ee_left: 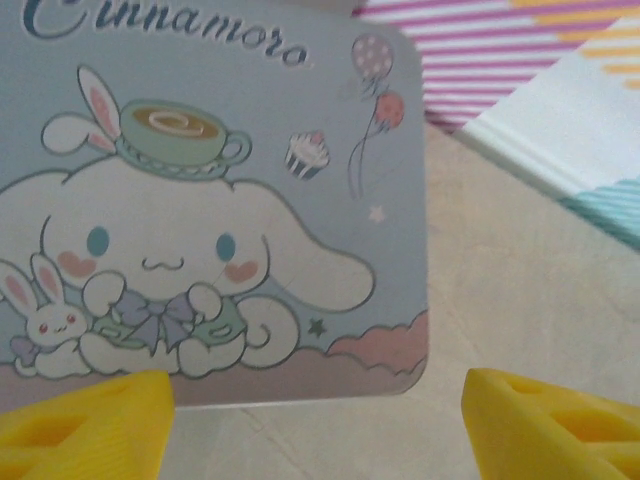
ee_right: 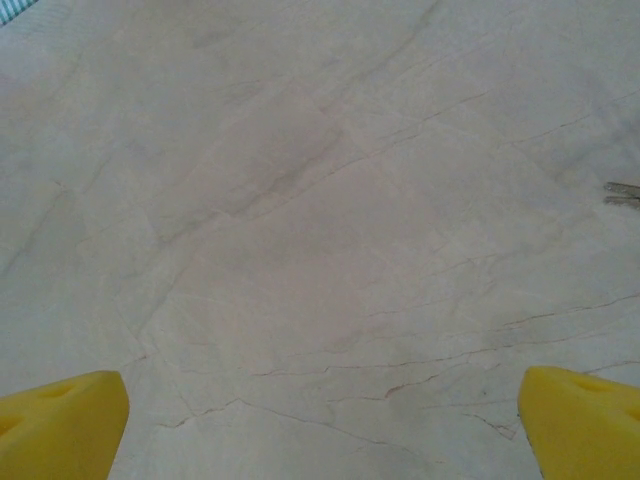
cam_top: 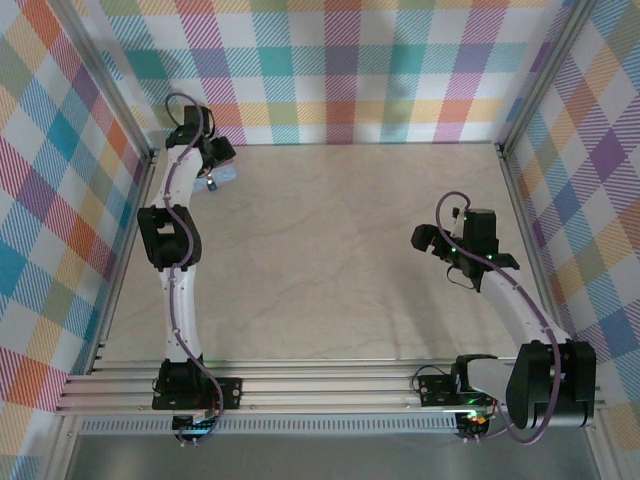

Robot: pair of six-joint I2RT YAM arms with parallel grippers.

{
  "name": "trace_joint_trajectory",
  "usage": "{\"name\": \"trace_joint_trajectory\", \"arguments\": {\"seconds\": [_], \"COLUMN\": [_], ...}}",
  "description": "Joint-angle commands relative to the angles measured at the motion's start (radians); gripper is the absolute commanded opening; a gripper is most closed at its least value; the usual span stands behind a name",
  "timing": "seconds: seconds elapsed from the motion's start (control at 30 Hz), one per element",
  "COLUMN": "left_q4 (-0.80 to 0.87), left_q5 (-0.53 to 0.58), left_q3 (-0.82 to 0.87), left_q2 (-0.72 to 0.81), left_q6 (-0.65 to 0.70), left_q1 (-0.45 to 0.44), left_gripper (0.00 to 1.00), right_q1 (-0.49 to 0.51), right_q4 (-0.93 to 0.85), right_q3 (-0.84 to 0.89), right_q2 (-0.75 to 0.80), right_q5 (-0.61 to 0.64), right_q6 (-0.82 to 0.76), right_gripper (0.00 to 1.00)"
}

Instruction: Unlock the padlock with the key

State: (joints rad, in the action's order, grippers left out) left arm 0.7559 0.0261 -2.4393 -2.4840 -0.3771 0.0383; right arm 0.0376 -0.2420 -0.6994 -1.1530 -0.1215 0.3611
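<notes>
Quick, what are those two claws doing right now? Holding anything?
Left gripper: open, holding nothing; the cartoon tin sits right in front of it.
Right gripper: open, holding nothing, over the table.

Top external: high, behind the arm bases, looks down on the whole bench (cam_top: 330, 250), far off.
Left wrist: past the left gripper (ee_left: 318, 425), close over a cartoon tin (ee_left: 200, 200) at the far-left corner, plaid wall beyond.
Right wrist: low over bare bench, angled forward.
All share the bench surface.
</notes>
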Motion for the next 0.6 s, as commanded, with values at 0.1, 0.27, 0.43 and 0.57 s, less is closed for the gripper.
{"name": "trace_joint_trajectory", "arguments": {"seconds": [0.1,0.27,0.43,0.57], "left_q4": [-0.071,-0.087,-0.043,0.000], "left_q5": [0.022,-0.001,-0.033,-0.083], "left_q3": [-0.102,-0.122,-0.118,-0.101], "left_q2": [-0.079,-0.142,-0.171,-0.163], "left_q6": [-0.150,-0.238,-0.260,-0.257], "left_q1": [0.026,0.040,0.044,0.042], "left_gripper": [0.76,0.75,0.73,0.71], "right_q1": [0.002,0.001,0.002,0.001], "right_q4": [-0.022,-0.043,-0.049,-0.036], "right_q3": [-0.004,-0.007,-0.006,-0.006], "right_q2": [-0.005,0.007,0.016,0.011], "right_q5": [-0.033,-0.031,-0.030,-0.041], "right_q6": [0.035,0.031,0.030,0.042], "right_gripper": [1.00,1.00,1.00,1.00]}}
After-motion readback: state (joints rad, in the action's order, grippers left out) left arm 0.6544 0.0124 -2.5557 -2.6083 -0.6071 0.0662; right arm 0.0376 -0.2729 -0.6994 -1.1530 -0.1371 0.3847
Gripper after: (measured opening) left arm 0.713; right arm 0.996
